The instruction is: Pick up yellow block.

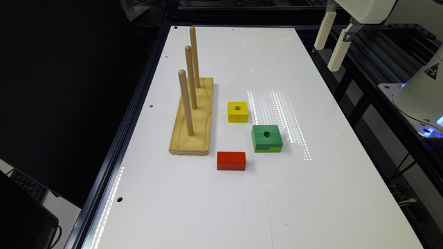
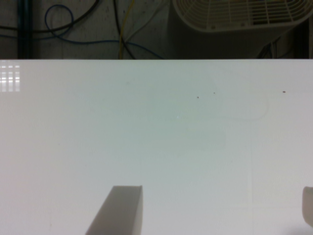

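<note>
**A:** So what's laid out here? The white tabletop [image 1: 311, 193] is seen first, being the biggest thing. A wooden peg board [image 1: 193, 121] with three upright pegs is set toward the exterior view's left. Three blocks are grouped just beside it: a green block [image 1: 267, 138], a red block [image 1: 231, 161], and the yellow block [image 1: 238, 112], which is the smallest of the holed ones.

**B:** And where exactly is the yellow one placed?

**A:** It's lying flat on the tabletop, hole facing up, just beside the peg board's edge, with the green block near it toward the exterior view's right and the red one closer to the camera. None of them are touching.

**B:** How's it expected to handle?

**A:** Painted wood, so it's judged light and stiff, nothing that can be crushed. The paint looks smooth, so a bit of slip should be allowed for. The two flat opposite side faces are probably best taken, around mid-height, with the hole left alone.

**B:** What about the fingers?

**A:** The gripper [image 1: 331, 41] is hung well apart from the blocks, up past the tabletop's far corner on the exterior view's right. In the wrist view the fingers [image 2: 120, 210] are spread wide, released, with nothing held or touched; bare tabletop is seen between them. That gap looks like plenty for the block.
</note>
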